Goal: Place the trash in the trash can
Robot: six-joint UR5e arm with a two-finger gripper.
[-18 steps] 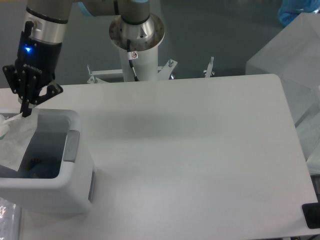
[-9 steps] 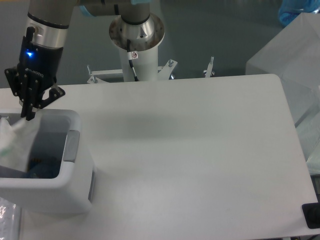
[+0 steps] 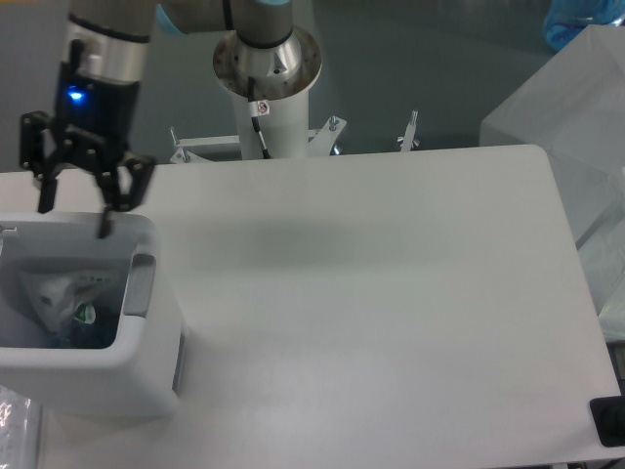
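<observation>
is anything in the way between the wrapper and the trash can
No, nothing visible. The wrapper already lies inside the trash can, its green mark showing. The gripper hangs open above the can's back rim, holding nothing, with only open air between it and the wrapper below.

Even, cool overhead light, no glare. Soft shadow of my arm on the table (image 3: 391, 293). Focus slightly soft, edges undistorted.

The trash can (image 3: 88, 342) blocks the table's (image 3: 391, 293) near left corner, the arm's base post (image 3: 269, 88) stands behind the far edge; rightward lies bare surface
</observation>
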